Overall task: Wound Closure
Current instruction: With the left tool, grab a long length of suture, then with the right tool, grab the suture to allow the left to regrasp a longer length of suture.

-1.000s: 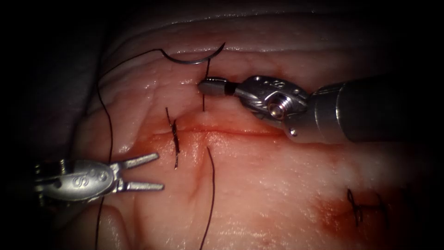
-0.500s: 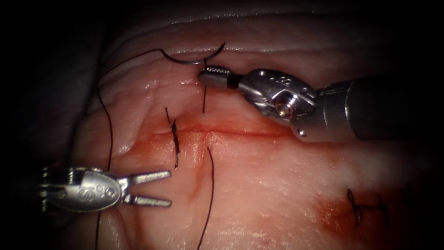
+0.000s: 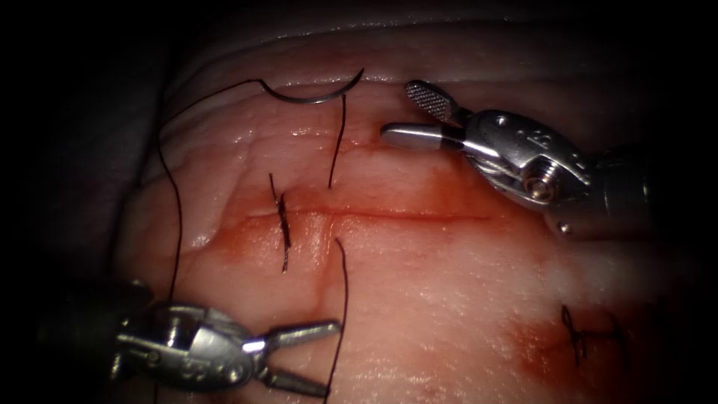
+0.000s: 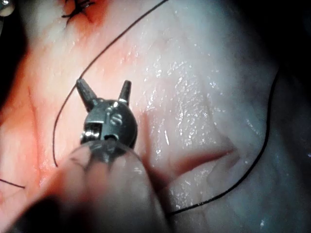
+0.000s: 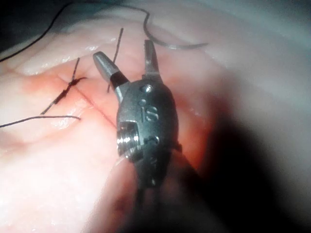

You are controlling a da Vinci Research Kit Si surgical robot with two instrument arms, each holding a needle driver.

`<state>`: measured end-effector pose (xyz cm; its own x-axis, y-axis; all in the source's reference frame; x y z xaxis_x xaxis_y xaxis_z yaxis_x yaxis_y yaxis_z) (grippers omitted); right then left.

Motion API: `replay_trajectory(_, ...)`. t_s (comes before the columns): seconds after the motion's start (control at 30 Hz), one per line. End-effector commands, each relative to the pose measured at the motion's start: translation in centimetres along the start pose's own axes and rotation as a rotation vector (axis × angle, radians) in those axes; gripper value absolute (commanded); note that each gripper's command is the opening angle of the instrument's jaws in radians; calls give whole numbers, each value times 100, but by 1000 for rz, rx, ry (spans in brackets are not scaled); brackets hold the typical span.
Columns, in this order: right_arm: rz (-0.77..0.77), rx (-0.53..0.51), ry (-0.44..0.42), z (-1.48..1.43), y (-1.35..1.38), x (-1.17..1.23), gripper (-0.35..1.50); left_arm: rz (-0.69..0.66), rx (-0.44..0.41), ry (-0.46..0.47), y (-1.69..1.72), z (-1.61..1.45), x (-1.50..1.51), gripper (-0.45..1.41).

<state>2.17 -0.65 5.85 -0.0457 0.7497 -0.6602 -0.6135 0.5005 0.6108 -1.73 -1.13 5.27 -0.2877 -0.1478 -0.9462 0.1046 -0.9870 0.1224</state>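
The curved needle (image 3: 314, 96) (image 5: 175, 46) lies free on the tissue (image 3: 449, 284), beyond the cut (image 3: 404, 216), held by neither tool. Its thread (image 3: 338, 142) drops into the tissue just above the cut. It comes out below the cut and trails down as a strand (image 3: 345, 299). My right tool (image 3: 398, 111) (image 5: 122, 50) hovers to the right of the upper strand, jaws open and holding nothing. My left tool (image 3: 329, 357) (image 4: 104, 86) is low on the left, jaws open, tips right beside the lower strand, gripping nothing.
A knotted stitch (image 3: 284, 228) (image 5: 68, 87) with cut ends crosses the cut left of the new thread. Another dark stitch (image 3: 580, 333) (image 4: 77, 12) sits at the lower right in red fluid. A long thread loop (image 3: 178, 217) runs down the tissue's left edge.
The right tool's jaws, shut on the upper strand a second ago, have opened, let it go and drawn back up and to the right. The left tool moved down and right towards the lower strand.
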Motion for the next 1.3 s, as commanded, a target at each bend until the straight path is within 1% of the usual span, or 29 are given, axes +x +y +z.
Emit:
replay_trajectory(0.03,-4,-3,-1,-1,-2,-13,123,0,11,1,1,6,0,41)
replay_trajectory(0.13,-18,-8,-12,-7,0,-25,118,0,63,-4,-5,0,9,42)
replay_trajectory(0.23,-26,-7,-18,-7,0,-31,116,-5,82,-31,-7,-8,8,41)
replay_trajectory(0.33,-27,-8,-17,-6,1,-32,115,-7,86,-41,-8,-13,6,39)
replay_trajectory(0.57,-28,-7,-17,-6,0,-33,106,-6,90,-44,-5,-5,11,39)
replay_trajectory(0.63,-30,-6,-16,-7,0,-35,104,-7,90,-44,-5,-5,13,36)
replay_trajectory(0.7,-33,-6,-20,-7,-2,-38,101,-2,89,-43,-6,-7,13,17)
replay_trajectory(0.73,-35,-5,-23,-8,-3,-39,101,3,87,-42,-7,-8,12,-1)
replay_trajectory(0.77,-37,-4,-25,-8,-4,-41,101,8,86,-41,-8,-10,11,-35)
replay_trajectory(0.8,-39,-4,-24,-10,-5,-43,101,8,85,-41,-9,-11,10,-45)
replay_trajectory(1.0,-50,38,-20,-20,-10,-52,103,6,97,-35,-22,-10,-2,-45)
replay_trajectory(1.13,-56,50,-21,-29,-8,-56,93,25,98,-31,-29,-7,-9,-45)
replay_trajectory(1.17,-58,52,-23,-30,-9,-58,99,24,98,-30,-31,-7,-9,-45)
replay_trajectory(1.23,-96,51,-23,-32,-13,-60,120,18,98,-29,-38,-8,-11,-45)
replay_trajectory(1.3,-203,59,-13,-35,-21,-62,125,24,100,-25,-45,-8,-13,-45)
